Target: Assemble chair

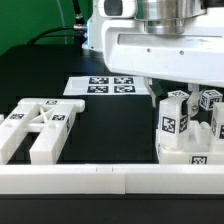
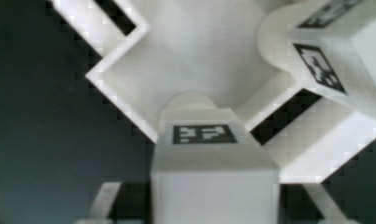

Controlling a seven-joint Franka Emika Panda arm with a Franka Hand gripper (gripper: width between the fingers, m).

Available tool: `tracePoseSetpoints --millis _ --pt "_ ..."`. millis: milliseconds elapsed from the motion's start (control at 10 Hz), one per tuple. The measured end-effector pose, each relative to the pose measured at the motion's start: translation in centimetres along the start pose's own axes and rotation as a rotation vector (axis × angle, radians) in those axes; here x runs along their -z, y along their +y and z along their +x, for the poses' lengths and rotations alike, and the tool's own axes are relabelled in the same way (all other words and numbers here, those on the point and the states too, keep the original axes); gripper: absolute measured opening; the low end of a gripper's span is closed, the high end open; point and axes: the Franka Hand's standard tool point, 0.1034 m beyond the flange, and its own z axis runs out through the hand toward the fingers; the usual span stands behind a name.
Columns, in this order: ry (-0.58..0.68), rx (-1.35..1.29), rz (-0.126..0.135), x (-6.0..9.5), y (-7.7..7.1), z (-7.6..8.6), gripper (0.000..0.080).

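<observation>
In the wrist view, a white bar leg (image 2: 211,175) with a square tag on its end lies between my fingers. My gripper (image 2: 211,208) is closed on the leg. Beyond the leg lie more white chair parts, an angled piece (image 2: 140,70) and a tagged piece (image 2: 318,55). In the exterior view, the arm's hand (image 1: 165,50) hangs over a cluster of tagged chair parts (image 1: 178,122) on the exterior view's right and a tagged part hides my fingertips. The slotted back frame (image 1: 38,125) lies flat on the exterior view's left.
The marker board (image 1: 105,86) lies flat at the back middle of the dark table. A long white rail (image 1: 100,178) runs along the front edge. Black cables trail at the back left.
</observation>
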Motion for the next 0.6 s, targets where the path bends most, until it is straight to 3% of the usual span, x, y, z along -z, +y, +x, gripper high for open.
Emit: tracePoseSetpoints --millis 400,500,600 --pt "0.0 -0.056 0.0 -0.02 -0.02 -0.06 0.0294" --pt "0.006 -0.029 0.004 0.02 -0.02 0.04 0.0476" --pt "0.004 0.019 0.002 0.15 -0.06 -0.03 0.059"
